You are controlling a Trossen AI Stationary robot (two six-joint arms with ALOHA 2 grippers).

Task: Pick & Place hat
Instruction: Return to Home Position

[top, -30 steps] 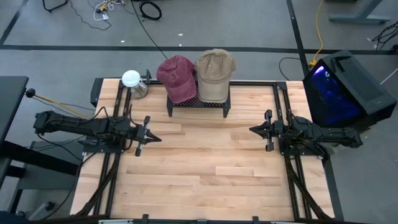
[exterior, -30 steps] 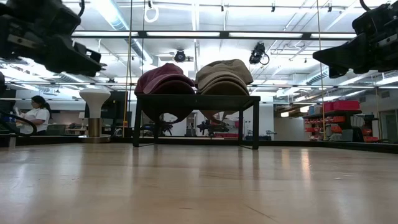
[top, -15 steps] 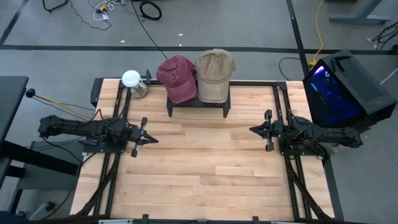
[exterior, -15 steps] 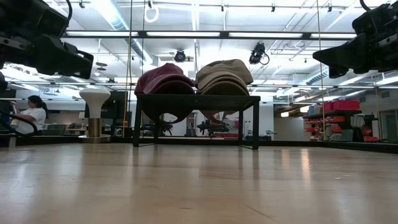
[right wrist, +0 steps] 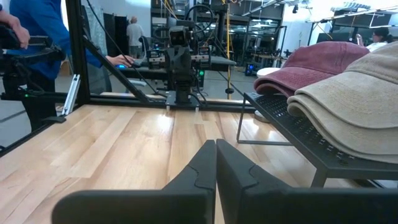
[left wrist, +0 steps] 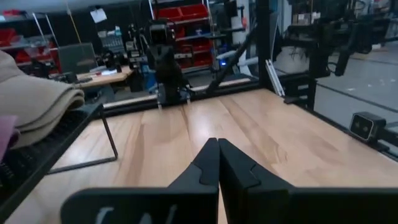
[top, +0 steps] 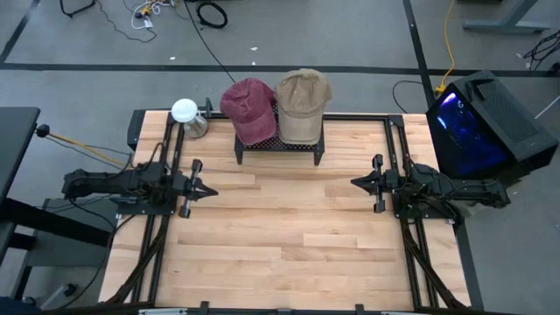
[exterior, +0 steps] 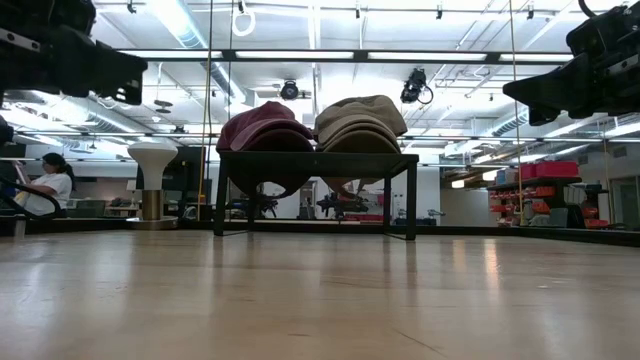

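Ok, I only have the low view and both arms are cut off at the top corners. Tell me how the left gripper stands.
Observer: In its wrist view the left gripper is shut, fingers pressed together with nothing between them.
Operator: Now the right one.
Observer: The right gripper is shut and empty too, as its own wrist view shows.
Operator: Place them both against the shelf.
Observer: From above, the shelf stands at the middle of the table's far edge. Each gripper is out near its own side edge, nearer the front than the shelf, and their tips point at each other across bare wood.
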